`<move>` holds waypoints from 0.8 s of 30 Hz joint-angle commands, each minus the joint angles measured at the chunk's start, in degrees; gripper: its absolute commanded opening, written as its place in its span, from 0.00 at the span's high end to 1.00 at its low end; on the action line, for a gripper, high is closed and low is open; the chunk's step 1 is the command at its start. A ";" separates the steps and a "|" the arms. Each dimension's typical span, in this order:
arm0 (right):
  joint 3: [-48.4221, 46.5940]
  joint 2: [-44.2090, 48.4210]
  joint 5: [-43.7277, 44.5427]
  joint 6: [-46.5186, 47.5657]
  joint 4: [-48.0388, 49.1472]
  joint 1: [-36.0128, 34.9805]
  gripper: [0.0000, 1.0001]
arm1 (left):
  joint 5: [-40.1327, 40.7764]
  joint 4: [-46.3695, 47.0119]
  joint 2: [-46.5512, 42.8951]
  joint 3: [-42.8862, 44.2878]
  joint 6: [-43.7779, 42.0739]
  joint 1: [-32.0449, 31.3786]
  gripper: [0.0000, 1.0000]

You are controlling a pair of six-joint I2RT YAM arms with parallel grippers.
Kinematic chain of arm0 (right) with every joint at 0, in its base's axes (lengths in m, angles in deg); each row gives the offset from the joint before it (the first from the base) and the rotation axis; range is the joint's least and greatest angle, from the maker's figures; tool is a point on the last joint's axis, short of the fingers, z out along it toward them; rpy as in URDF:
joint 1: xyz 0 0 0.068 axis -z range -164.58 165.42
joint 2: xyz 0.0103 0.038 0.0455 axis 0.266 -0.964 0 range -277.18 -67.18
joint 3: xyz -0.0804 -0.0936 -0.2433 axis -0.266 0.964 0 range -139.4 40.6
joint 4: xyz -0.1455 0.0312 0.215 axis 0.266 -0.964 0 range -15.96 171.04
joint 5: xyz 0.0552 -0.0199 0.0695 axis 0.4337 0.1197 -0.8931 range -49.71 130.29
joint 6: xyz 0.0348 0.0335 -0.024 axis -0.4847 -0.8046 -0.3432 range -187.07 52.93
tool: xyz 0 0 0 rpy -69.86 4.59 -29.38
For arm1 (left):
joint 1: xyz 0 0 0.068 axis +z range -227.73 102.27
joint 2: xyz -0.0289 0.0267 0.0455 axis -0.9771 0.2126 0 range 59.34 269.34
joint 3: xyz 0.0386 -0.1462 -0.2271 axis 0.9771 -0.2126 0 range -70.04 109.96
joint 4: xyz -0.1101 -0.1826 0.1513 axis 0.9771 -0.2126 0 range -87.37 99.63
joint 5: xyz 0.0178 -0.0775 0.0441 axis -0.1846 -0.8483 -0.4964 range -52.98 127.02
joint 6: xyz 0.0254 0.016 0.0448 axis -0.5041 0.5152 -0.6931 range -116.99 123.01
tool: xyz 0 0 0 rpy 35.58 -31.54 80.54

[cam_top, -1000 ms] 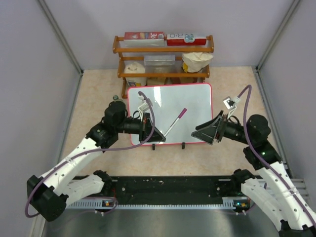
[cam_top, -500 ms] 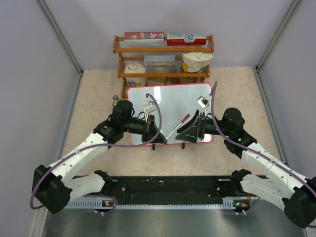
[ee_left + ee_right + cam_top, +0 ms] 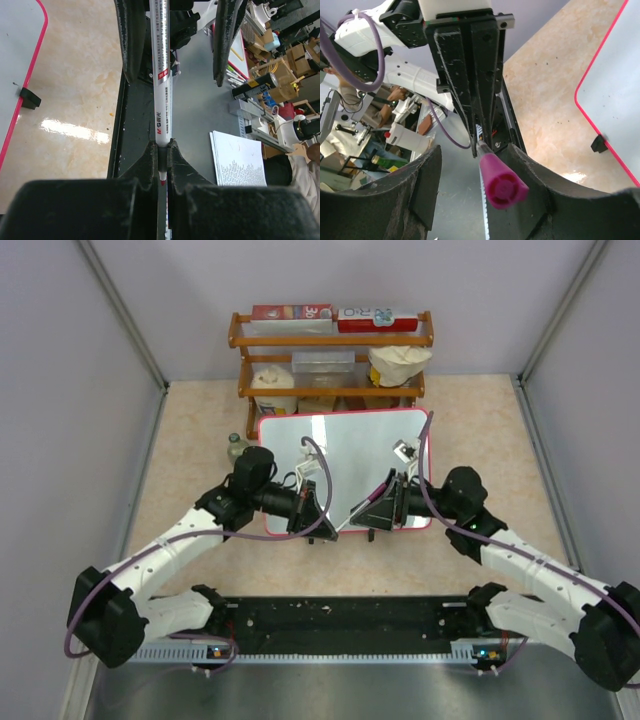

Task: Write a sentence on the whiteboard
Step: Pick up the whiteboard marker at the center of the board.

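The whiteboard (image 3: 345,455), white with a red-pink frame, stands mid-table; no sentence shows on it. My left gripper (image 3: 320,518) is shut on the tip end of a white marker (image 3: 358,508) with a magenta cap, held slanting in front of the board's near edge. In the left wrist view the marker's barrel (image 3: 161,75) runs away from my left gripper (image 3: 161,150), its red tip between the fingers. My right gripper (image 3: 384,502) is open, its jaws on either side of the cap (image 3: 502,185). In the right wrist view my right gripper (image 3: 475,150) faces the left one.
A wooden shelf (image 3: 330,360) with boxes and tubs stands right behind the board. A small jar (image 3: 236,445) sits by the board's left edge. Two black clip feet (image 3: 372,533) stick out at its near edge. Grey walls close in both sides.
My right arm has swung left from beside the board until its open jaws straddle the marker's cap. My left gripper has shifted slightly down, still holding the marker.
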 commanded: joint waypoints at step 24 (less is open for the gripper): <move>-1.07 0.84 -1.83 3.54 -2.83 -3.42 0.88 | -2.34 -2.69 0.57 1.18 -2.88 -0.79 1.00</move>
